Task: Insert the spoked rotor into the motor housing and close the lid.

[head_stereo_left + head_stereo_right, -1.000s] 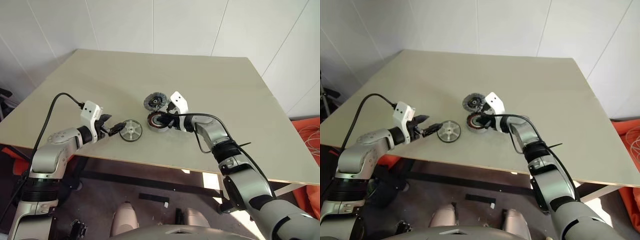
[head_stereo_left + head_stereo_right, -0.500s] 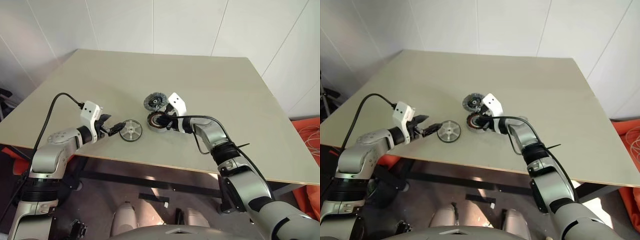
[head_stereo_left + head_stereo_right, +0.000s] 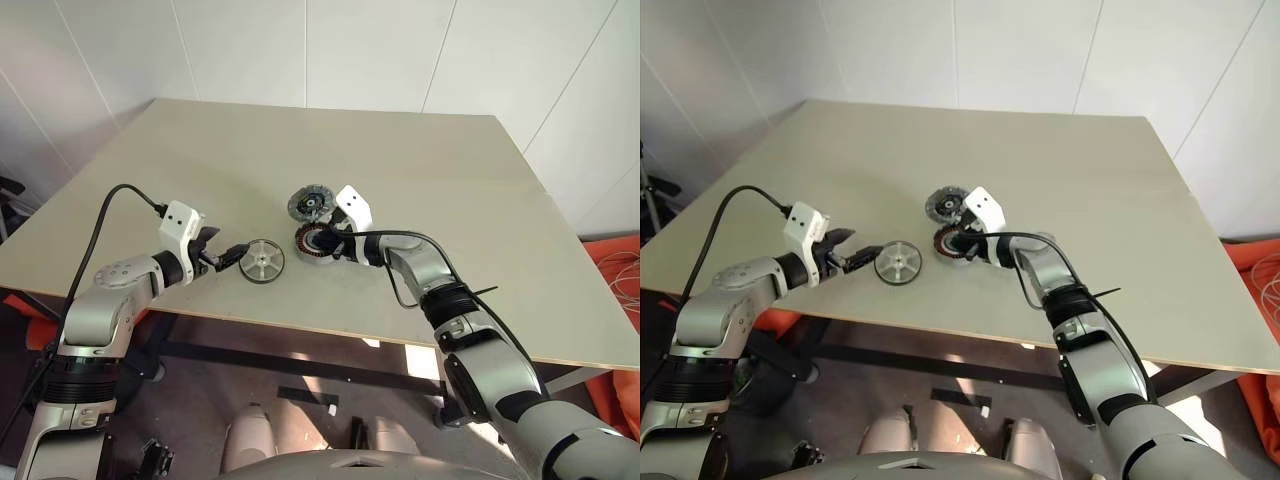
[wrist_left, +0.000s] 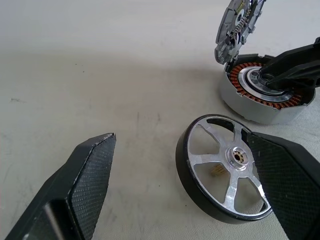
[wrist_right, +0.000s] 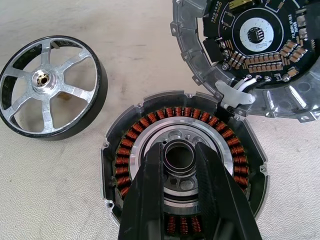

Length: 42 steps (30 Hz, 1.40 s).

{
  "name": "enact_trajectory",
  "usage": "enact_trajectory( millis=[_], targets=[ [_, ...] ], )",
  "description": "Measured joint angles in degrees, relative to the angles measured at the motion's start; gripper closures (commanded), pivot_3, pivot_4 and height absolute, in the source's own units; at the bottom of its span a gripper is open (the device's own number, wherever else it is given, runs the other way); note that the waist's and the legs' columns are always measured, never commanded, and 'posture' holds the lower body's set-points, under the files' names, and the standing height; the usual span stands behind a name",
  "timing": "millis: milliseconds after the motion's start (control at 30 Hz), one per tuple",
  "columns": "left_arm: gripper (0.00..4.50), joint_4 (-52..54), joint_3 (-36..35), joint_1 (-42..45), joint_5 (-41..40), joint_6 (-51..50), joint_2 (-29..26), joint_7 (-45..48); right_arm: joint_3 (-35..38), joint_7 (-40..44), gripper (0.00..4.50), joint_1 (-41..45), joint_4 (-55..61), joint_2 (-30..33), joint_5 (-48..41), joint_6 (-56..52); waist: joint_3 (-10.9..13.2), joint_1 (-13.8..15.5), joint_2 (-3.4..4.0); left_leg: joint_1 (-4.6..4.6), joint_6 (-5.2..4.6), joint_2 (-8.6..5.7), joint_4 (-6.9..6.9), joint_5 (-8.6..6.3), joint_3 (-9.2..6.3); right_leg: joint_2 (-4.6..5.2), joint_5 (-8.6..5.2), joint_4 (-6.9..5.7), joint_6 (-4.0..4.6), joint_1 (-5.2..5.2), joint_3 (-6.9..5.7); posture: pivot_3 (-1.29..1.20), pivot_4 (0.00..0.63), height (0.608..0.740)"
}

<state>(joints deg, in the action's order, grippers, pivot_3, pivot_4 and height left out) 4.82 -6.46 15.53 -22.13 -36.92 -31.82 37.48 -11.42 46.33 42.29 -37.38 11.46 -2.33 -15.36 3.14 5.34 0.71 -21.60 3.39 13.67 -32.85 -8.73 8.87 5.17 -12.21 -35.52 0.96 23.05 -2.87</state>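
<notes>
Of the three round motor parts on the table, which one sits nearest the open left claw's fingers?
The rotor, the shiny spoked wheel; the housing with copper windings and the lid lie beyond it.

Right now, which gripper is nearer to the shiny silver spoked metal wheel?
Left. The left gripper is open, its fingers just to the left of the silver spoked wheel. The right gripper is over the copper-wound housing beside it.

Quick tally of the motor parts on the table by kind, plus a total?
Spoked rotor: 1
Motor housing, copper windings showing: 1
Lid, lying open beside the housing: 1
Total: 3 parts on the table
</notes>
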Motion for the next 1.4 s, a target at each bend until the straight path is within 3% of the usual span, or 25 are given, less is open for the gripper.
enact_trajectory(
  millis=[300,567,967,1400],
  targets=[
    [0.0,-0.1,0.0,0.0,0.6,0.4,0.0,0.0,0.0,-1.0,0.04,-0.1,0.1,0.1,0.9,2.3,0.0,0.0,0.0,0.0,0.0,0.0,-0.01,0.0,0.0,0.0,0.0,-0.01,0.0,0.0,0.0,0.0,0.0,0.74],
    [0.0,-0.2,0.0,0.0,0.7,0.4,0.0,0.0,0.0,1.0,0.04,-1.5,6.4,0.1,-0.2,-0.1,0.0,0.0,0.0,-0.01,0.0,0.01,0.0,0.0,0.0,-0.01,0.0,-0.01,0.0,0.01,0.0,0.0,0.0,0.74],
    [0.0,-0.8,0.0,0.0,0.8,0.5,0.0,0.1,0.1,0.5,3.94,-2.3,8.4,0.0,-1.0,-1.8,0.0,0.0,0.0,0.0,0.01,0.01,-0.01,0.0,-0.01,-0.01,0.0,-0.01,0.0,0.0,0.0,0.0,0.0,0.74],
    [0.0,-0.8,0.0,0.0,0.9,0.7,-0.1,0.0,0.0,-2.1,3.94,-0.8,1.3,-0.5,-0.1,0.4,0.0,0.0,0.0,0.0,0.01,0.0,-0.02,0.01,-0.01,0.0,0.0,-0.04,0.0,0.0,0.0,0.0,0.0,0.74]
  ],
)
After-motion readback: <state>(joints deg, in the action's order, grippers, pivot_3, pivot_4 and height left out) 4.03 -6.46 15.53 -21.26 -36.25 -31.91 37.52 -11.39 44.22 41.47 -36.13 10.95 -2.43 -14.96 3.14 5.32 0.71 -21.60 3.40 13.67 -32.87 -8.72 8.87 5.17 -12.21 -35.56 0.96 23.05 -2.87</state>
